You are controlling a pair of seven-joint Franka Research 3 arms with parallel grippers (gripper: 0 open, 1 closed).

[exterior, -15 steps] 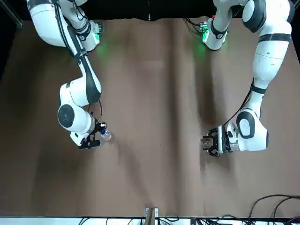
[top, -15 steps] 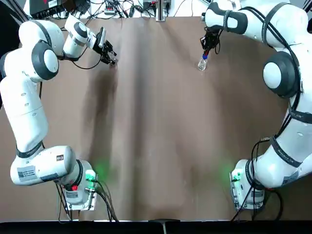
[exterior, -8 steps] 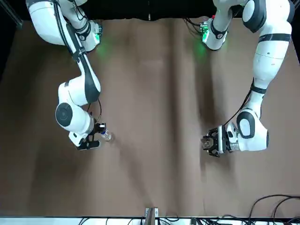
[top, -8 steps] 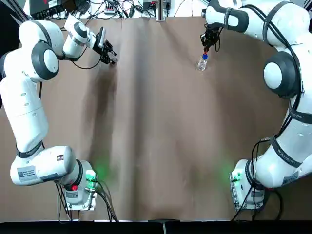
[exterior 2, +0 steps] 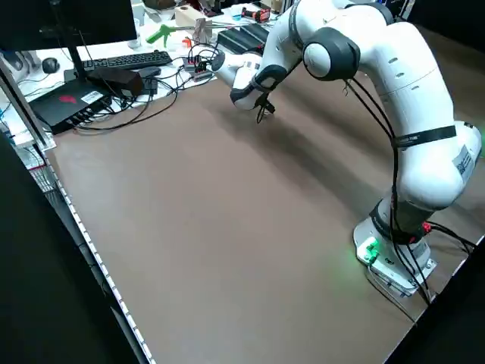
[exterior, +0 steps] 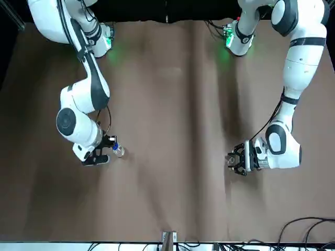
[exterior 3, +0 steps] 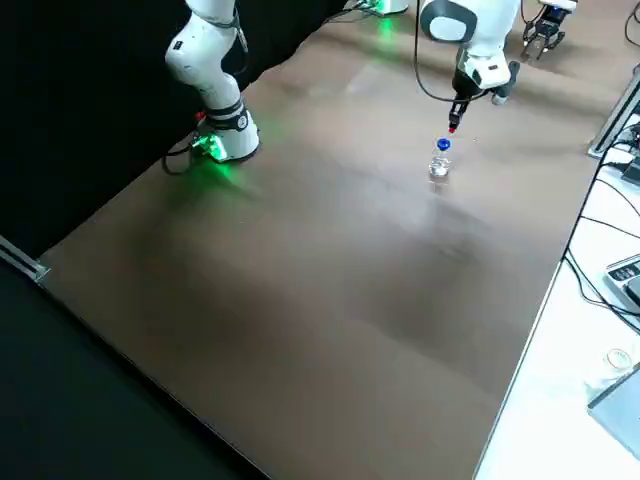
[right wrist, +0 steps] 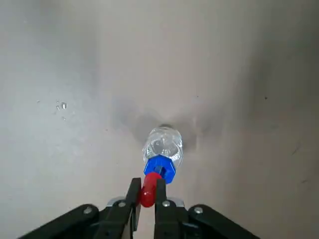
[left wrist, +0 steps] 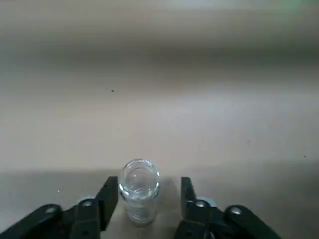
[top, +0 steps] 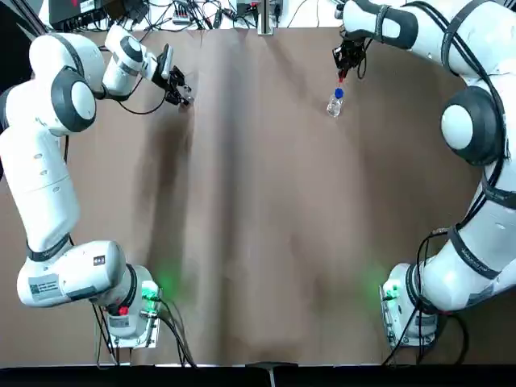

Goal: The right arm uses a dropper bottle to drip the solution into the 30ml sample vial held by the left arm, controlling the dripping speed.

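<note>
The dropper bottle [top: 334,106] stands on the brown table at the far right, clear with a blue collar [right wrist: 160,168]. My right gripper [right wrist: 147,188] is shut on the dropper's red bulb [exterior 3: 453,127], which sits just above the collar. Whether the dropper's tip is clear of the neck does not show. At the far left my left gripper [top: 181,90] is low over the table. The sample vial [left wrist: 139,185] stands upright between its open fingers [left wrist: 106,198], with a gap on one side. No solution can be made out.
Brown cloth covers the table [top: 266,210]. Both arm bases with green lights stand at the near edge [top: 149,292] [top: 393,292]. Cables, a keyboard [exterior 2: 129,61] and boxes lie beyond the far edge.
My right gripper has risen and drawn back from the bottle with the red bulb in it. The bottle has stayed in place. The left arm has barely moved.
</note>
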